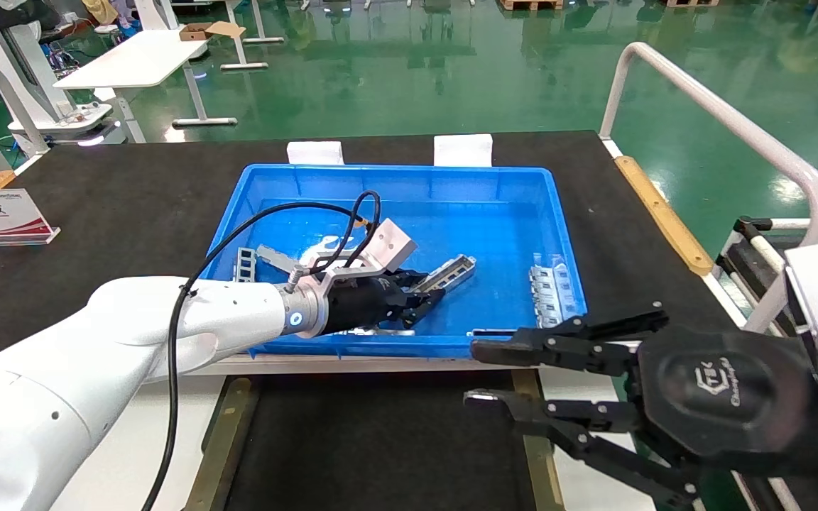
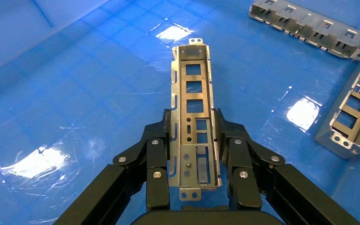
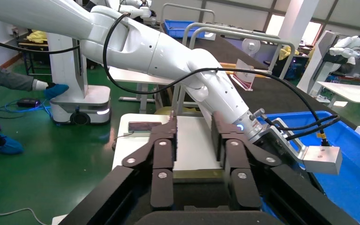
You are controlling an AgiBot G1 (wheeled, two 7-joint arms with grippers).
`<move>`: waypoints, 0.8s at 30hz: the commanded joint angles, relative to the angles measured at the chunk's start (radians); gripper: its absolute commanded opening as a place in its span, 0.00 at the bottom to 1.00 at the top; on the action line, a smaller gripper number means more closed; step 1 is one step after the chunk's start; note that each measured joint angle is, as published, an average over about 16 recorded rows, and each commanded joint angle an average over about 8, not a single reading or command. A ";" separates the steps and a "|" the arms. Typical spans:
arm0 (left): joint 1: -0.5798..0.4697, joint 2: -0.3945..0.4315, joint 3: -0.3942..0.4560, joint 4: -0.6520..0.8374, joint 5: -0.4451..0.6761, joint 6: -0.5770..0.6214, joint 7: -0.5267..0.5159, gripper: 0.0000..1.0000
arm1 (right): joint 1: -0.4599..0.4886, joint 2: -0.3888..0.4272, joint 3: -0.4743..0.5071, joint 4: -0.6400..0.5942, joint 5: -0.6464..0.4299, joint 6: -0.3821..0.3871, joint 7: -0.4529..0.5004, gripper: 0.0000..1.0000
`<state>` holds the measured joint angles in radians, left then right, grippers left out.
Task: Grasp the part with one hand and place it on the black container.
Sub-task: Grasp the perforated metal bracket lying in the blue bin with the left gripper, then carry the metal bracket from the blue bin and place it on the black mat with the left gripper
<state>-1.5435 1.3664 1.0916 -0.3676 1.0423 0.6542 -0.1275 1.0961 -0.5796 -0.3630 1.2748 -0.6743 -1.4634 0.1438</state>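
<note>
The desk (image 1: 132,206) carries a blue bin (image 1: 409,184); the black container (image 1: 380,440) sits nearer the robot. Inside the bin, the left gripper (image 1: 420,294) has its fingers (image 2: 157,154) clenched on the part (image 2: 193,117). The right gripper (image 1: 483,376) hovers released beside the bin.

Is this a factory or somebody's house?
Most likely a factory or robot workshop. The floor is glossy green, like in industrial halls; a blue bin holds stamped metal parts; and other white robots stand farther back. The left gripper holds the part.
</note>
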 commanded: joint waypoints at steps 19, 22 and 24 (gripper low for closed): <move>-0.042 -0.008 0.001 -0.009 -0.173 -0.031 0.049 0.00 | 0.000 0.000 0.000 0.000 0.000 0.000 0.000 0.00; -0.066 -0.017 -0.015 -0.014 -0.203 -0.009 0.076 0.00 | 0.000 0.000 0.000 0.000 0.000 0.000 0.000 0.00; -0.080 -0.029 -0.027 -0.024 -0.223 0.033 0.097 0.00 | 0.000 0.000 0.000 0.000 0.000 0.000 0.000 0.00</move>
<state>-1.6158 1.3217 1.0606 -0.4031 0.8131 0.7435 -0.0201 1.0962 -0.5794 -0.3633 1.2748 -0.6740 -1.4633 0.1436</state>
